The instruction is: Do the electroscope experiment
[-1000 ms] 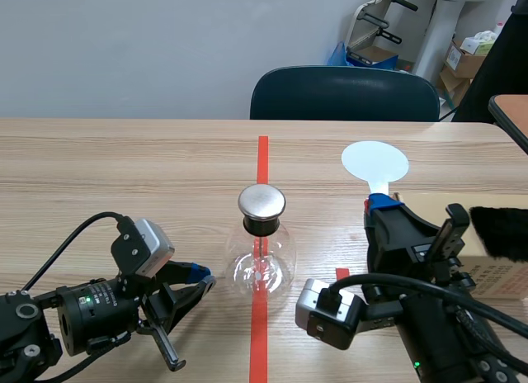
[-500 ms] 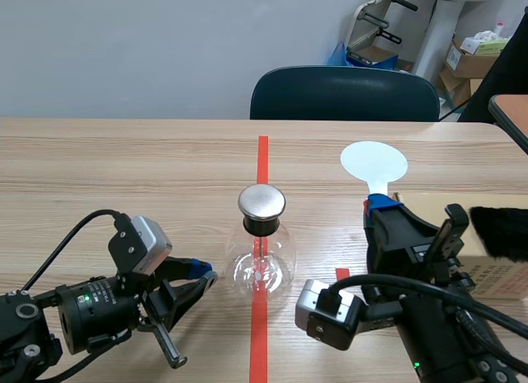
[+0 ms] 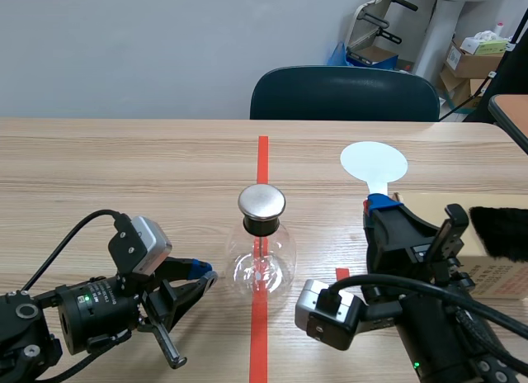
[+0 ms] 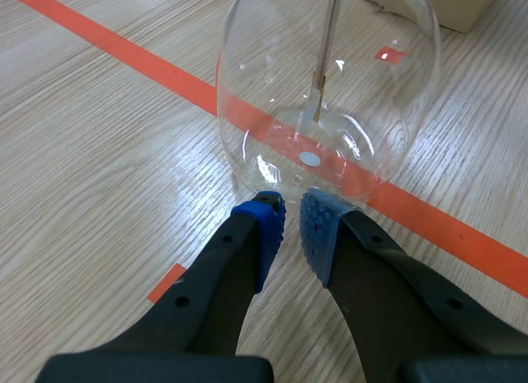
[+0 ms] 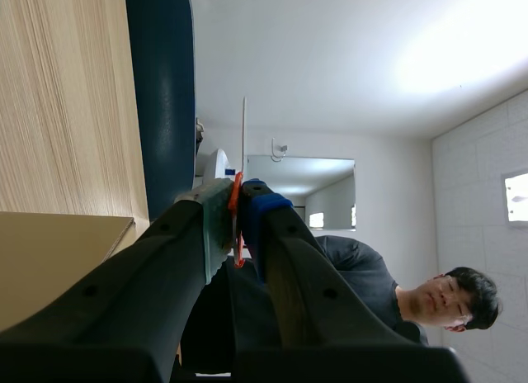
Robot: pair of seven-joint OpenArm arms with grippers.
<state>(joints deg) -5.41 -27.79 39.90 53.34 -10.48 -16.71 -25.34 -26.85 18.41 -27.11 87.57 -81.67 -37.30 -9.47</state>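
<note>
1. Little has moved in the last second. The left claw [image 3: 202,275] has slipped back a hair toward its own side, and the dark-clad person [image 3: 518,65] at the room's right edge has drawn further out of sight. All else stands as it did.
2. Behind everything is a plain pale wall [image 3: 124,44], with cardboard cartons [image 3: 466,57] piled in the far right corner.
3. Across the room runs the table [image 3: 124,168], light wood with a clear grain. An orange-red tape line [image 3: 262,156] runs down its middle.
4. A dark blue chair [image 3: 344,94] stands at the far side, right behind the tape line.
5. At the table's right, beside the right arm, lies a brown box [image 3: 495,280] with a tuft of black fur [image 3: 499,230] on it.
6. The flask [image 3: 261,263] is round clear glass and stands upright on the tape line, between the two arms. It has a black collar and a shiny metal cap [image 3: 261,201], with a thin rod hanging inside.
7. The right claw [image 3: 381,205] is pinching the stem of a white disc [image 3: 374,162]. The disc lies out past the claw toward the chair, and I cannot tell whether it rests on the wood.
8. The left claw's fingers are pressed almost together with only a sliver of gap, gripping nothing. Its blue pads [image 4: 266,226] sit low at the foot of the flask.
</note>
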